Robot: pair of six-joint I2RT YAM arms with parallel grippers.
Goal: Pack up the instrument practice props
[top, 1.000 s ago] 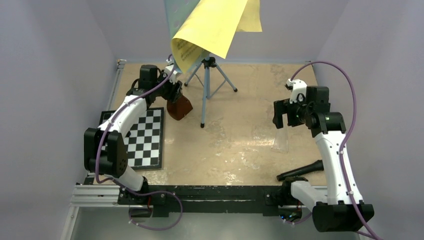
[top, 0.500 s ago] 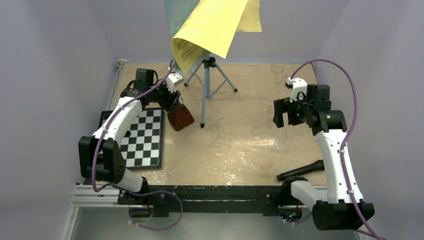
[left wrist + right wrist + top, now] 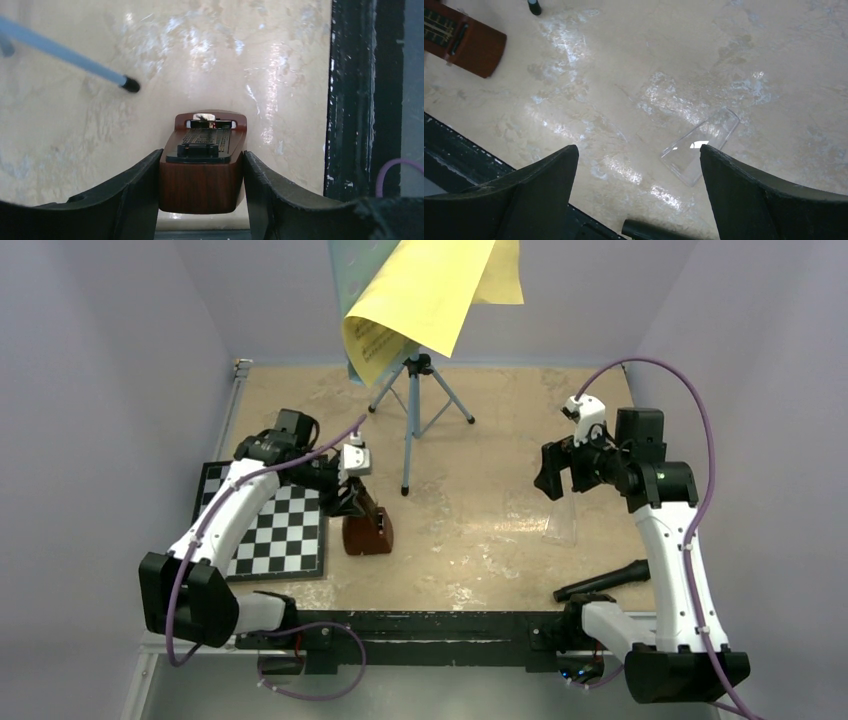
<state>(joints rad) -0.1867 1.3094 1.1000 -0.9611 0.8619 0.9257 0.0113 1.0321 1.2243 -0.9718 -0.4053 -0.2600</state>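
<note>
The left gripper [image 3: 352, 495] pinches the brown metronome [image 3: 202, 187] by its two smooth sides. The metronome is just right of the chessboard [image 3: 280, 525], near the front of the table [image 3: 480, 550]. The pictures do not show for sure if it touches the table or hangs a little above it.

The right gripper [image 3: 636, 155] is spread wide and holds nothing. It hangs over a clear plastic piece [image 3: 701, 145] on the right side.

The wood looks slick, so the metronome may slip out if the arm swings fast. It could fall and get a dent, or land on the chessboard and knock things about there.

The music stand [image 3: 413, 420] is at the far side on thin legs, with the yellow sheets [image 3: 430, 290] draped high over it. One leg tip is not far from the metronome in the left wrist view. A bump there might tip the whole stand, and the sheets would slide off.

No box or bag shows in any view, so the arm may put the metronome in the wrong spot. The black rail at the near edge is close too, and a drop there could roll off.
</note>
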